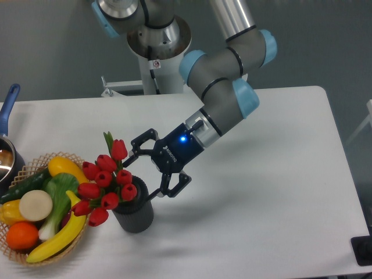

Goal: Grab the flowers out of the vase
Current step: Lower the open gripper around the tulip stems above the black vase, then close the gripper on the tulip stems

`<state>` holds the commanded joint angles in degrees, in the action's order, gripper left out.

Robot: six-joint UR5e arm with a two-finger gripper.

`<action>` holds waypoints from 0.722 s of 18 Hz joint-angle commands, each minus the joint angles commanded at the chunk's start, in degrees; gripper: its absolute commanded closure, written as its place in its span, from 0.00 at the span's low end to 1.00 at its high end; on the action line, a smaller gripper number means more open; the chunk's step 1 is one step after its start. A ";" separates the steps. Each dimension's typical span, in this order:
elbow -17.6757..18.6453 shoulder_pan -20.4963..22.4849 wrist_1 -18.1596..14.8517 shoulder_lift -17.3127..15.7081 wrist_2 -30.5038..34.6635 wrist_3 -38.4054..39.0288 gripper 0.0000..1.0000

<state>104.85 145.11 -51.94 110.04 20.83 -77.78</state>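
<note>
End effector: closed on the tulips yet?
No, the end effector is spread open beside the flowers, which stand ungrasped in the vase.

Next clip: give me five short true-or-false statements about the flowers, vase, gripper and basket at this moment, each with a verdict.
1. The flowers stand in the vase. True.
2. The gripper is shut on the flower stems. False: its jaws are spread open just right of the red buds, holding nothing.
3. The vase lies tipped on its side. False: it stands upright on the table.
4. The basket of fruit and vegetables sits to the left of the vase in the picture. True.
5. A banana is stuck in the vase with the flowers. False: the banana lies in the basket.
</note>
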 joint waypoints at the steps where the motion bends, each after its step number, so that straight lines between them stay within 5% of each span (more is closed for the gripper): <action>1: 0.00 -0.18 0.09 0.00 0.00 0.18 0.00; 10: -0.09 -1.32 0.09 0.00 0.00 0.18 0.01; 13: -0.09 -1.23 0.09 -0.26 0.09 0.26 0.22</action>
<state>104.77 143.88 -51.86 109.78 20.92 -77.52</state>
